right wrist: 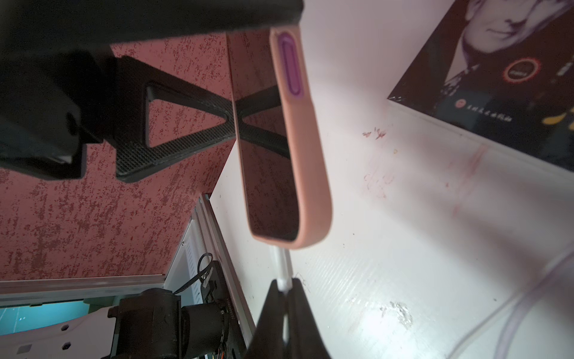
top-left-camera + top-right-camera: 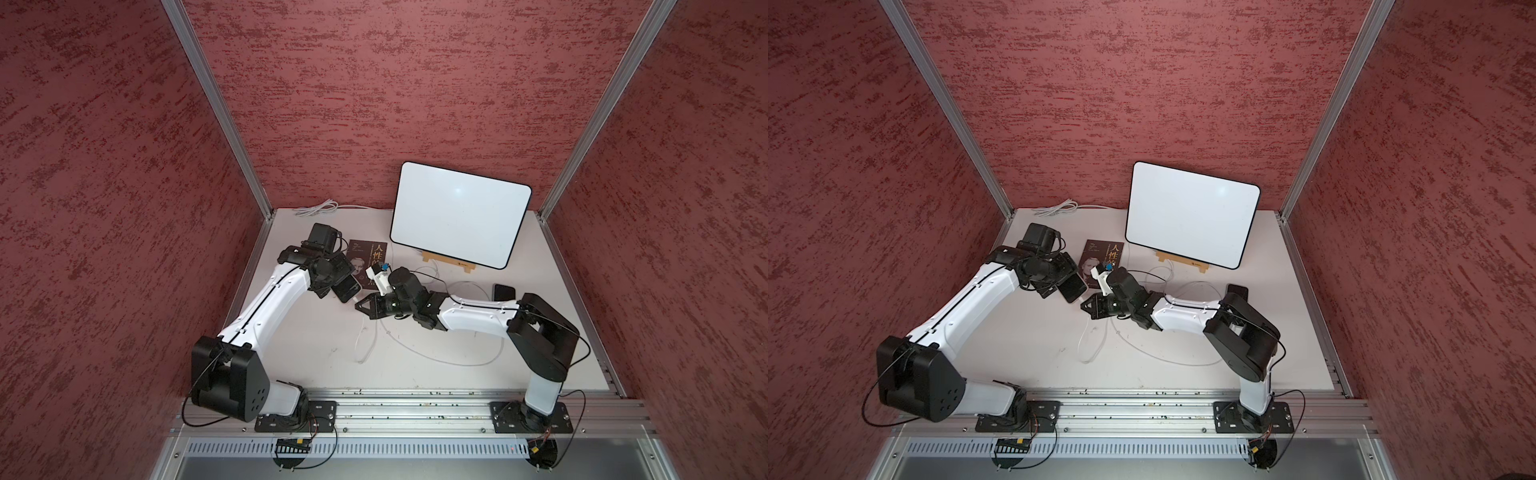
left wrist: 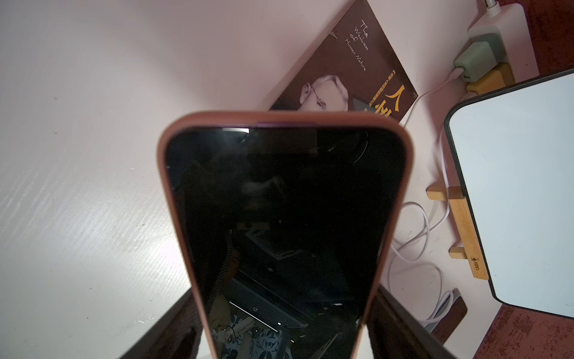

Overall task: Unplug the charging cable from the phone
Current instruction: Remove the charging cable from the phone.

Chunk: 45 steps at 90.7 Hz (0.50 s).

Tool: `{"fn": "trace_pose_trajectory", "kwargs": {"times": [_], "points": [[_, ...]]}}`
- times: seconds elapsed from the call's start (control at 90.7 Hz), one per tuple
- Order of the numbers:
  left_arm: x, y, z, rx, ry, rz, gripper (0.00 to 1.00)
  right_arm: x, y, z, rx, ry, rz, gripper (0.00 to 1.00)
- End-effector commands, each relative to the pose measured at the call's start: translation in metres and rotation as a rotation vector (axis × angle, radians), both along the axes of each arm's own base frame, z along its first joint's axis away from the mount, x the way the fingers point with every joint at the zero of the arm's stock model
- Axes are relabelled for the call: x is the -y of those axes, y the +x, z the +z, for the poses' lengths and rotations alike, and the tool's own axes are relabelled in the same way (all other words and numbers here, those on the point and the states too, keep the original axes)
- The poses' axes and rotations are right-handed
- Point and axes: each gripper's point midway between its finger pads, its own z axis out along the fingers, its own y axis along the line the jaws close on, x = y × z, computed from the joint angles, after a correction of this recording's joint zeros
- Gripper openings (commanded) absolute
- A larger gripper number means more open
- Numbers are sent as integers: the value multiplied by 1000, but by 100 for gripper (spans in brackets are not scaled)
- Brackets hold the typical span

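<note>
Watching for trouble now: the right pincer [image 1: 285, 289] is gripping the white charging cable [image 1: 281, 264] right by the plug, which is sitting in the phone [image 3: 279, 202]. A sideways tug could bend the connector or let the thin cord slip free. That pincer is squeezing fully shut on the cord. The left pincer [image 3: 285, 323] is standing wide, clamping the pink-cased phone by its sides and holding it off the bench [image 2: 316, 353] toward the left edge, beside the book [image 2: 368, 257].
</note>
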Motion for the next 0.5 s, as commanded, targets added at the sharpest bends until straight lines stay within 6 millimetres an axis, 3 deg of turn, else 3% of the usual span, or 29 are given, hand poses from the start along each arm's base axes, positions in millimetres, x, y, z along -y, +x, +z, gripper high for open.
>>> {"fn": "trace_pose_trajectory", "kwargs": {"times": [0.0,0.485], "points": [[1,10,23,81,-13,-1,62,-6,-1,14,25,30,14,0],[-4,11,24,82,-11,13,61,-1,-2,12,42,10,9,0]]}}
